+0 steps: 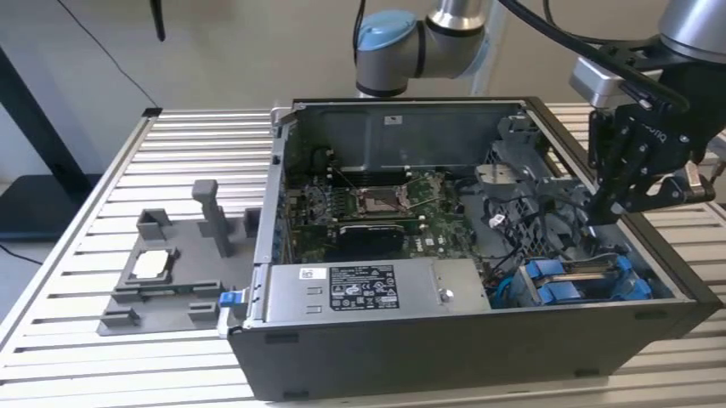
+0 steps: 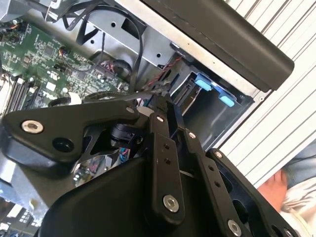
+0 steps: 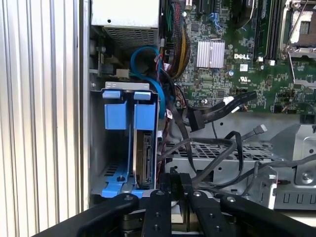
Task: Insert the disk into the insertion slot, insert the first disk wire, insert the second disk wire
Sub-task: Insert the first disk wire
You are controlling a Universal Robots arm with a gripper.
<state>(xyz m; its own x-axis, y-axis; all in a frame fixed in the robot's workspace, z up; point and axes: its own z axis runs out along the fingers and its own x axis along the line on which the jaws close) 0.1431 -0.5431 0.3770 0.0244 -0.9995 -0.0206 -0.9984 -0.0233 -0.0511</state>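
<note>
Recording the gripper (image 3: 176,177) hanging just above the slot (image 3: 96,148), with fingers (image 3: 169,186) stopped slightly apart and most likely something pinched between. Finding the disk (image 3: 144,158) standing on edge inside the slot, just beside the blue carriers (image 3: 127,114). Noting black wires (image 3: 219,106) lying loose across a perforated plate (image 3: 217,153) beyond, with plug ends hanging apart from the disk. Seeing the green board (image 3: 222,74) farther on, and the power supply (image 3: 126,15) just past the slot's far end. In the exterior view, observing the case (image 1: 454,348) sitting on the slatted bench (image 1: 68,357), with a grey fixture (image 1: 170,272) lying toward the exterior view's left.
</note>
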